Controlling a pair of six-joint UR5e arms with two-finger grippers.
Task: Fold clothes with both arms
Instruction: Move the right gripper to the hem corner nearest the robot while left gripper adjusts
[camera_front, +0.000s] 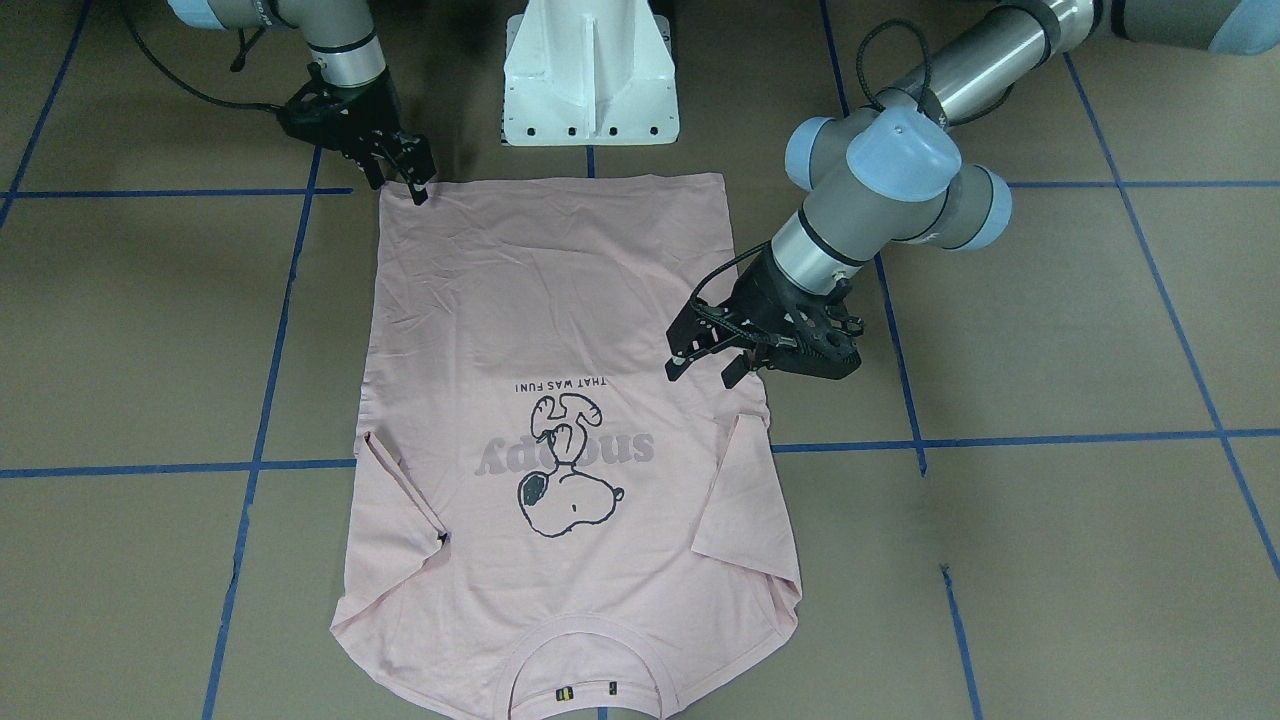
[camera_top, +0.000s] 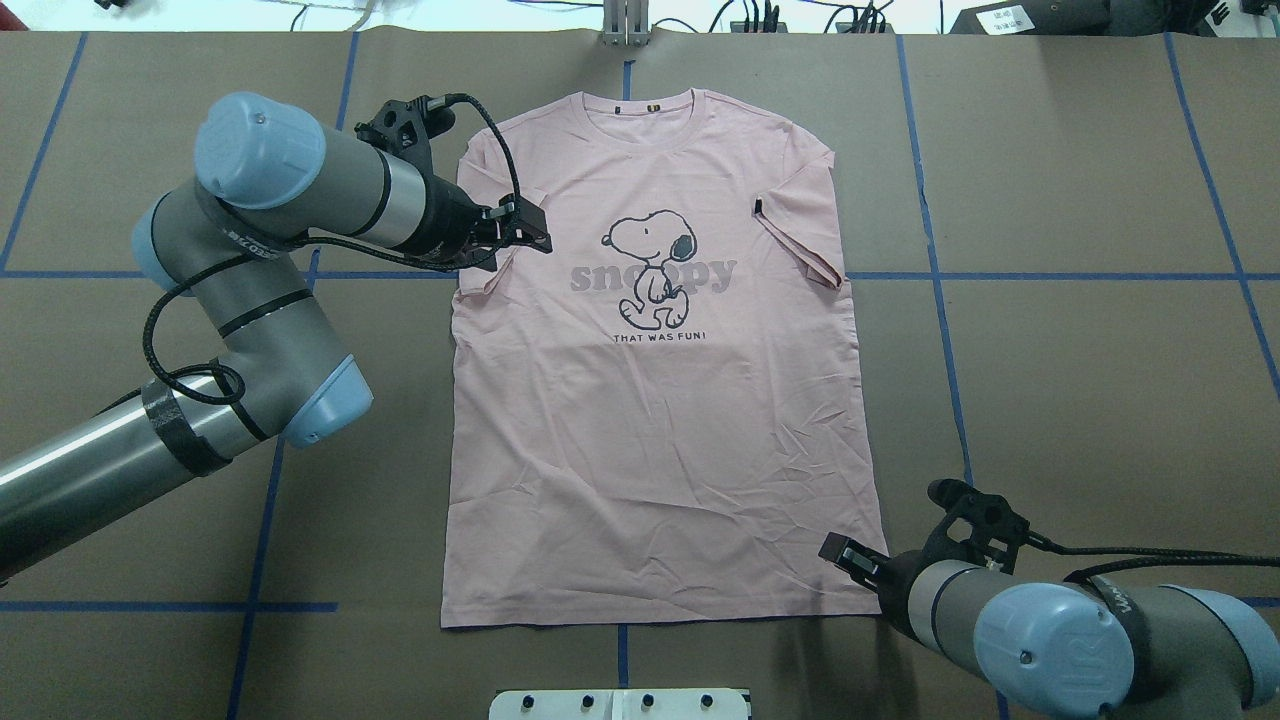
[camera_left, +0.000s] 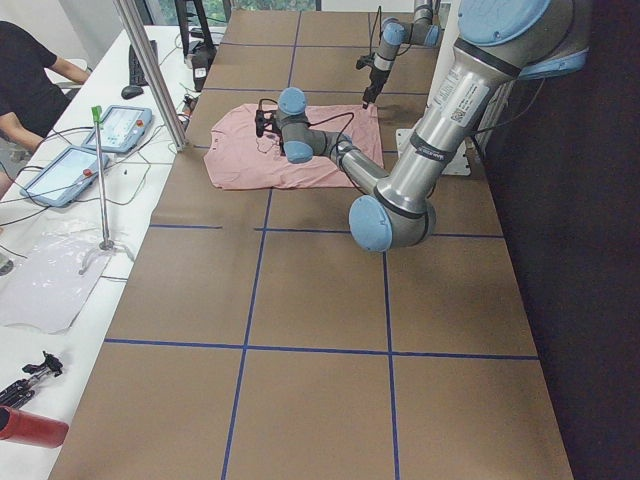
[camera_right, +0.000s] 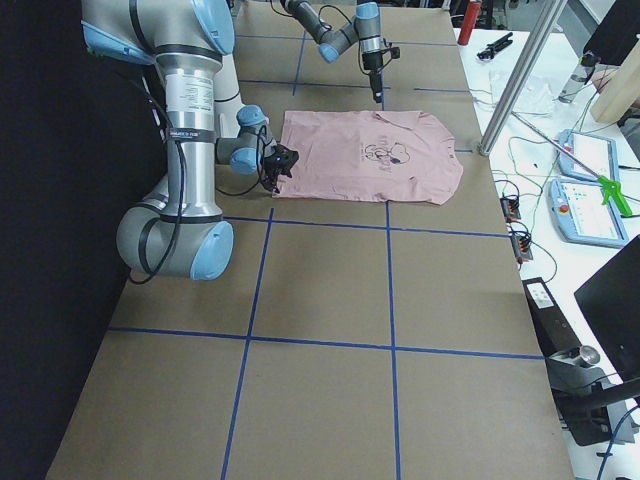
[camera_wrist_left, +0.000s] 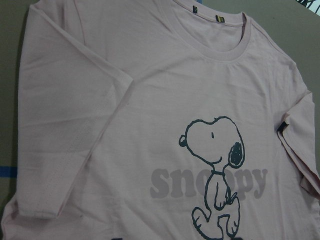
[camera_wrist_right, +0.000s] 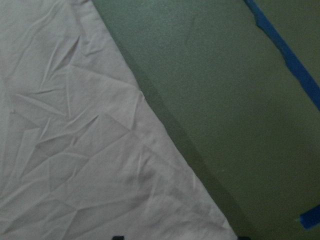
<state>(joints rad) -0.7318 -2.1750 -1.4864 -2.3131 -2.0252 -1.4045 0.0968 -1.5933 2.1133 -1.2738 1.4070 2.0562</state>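
Entry: the pale pink short-sleeved T-shirt with a dark cartoon-dog print (camera_top: 660, 430) was laid flat, print up, on the brown paper-covered counter (camera_top: 1050, 400). Its hem was toward the white pedestal base (camera_front: 590, 70) and its collar away from it. Both sleeves appeared to be turned in over the body.

The black two-finger left gripper (camera_front: 700, 372) was positioned over the shirt's side edge, just below the folded left sleeve (camera_front: 735, 500). Its fingers were spread and nothing was pinched. The black two-finger right gripper (camera_front: 402, 186) was positioned at the hem corner (camera_wrist_right: 215, 220) on the opposite side. Its fingers were likewise spread, and the corner was not seen to be clamped.

The step was judged to be the approach for a fold, with no grasp yet made and the task at an early stage. The next move was judged to call for the right gripper's fingers to be closed on the hem corner while the left gripper stays still. The corner would then need to be lifted so that the fabric is not dragged or bunched.
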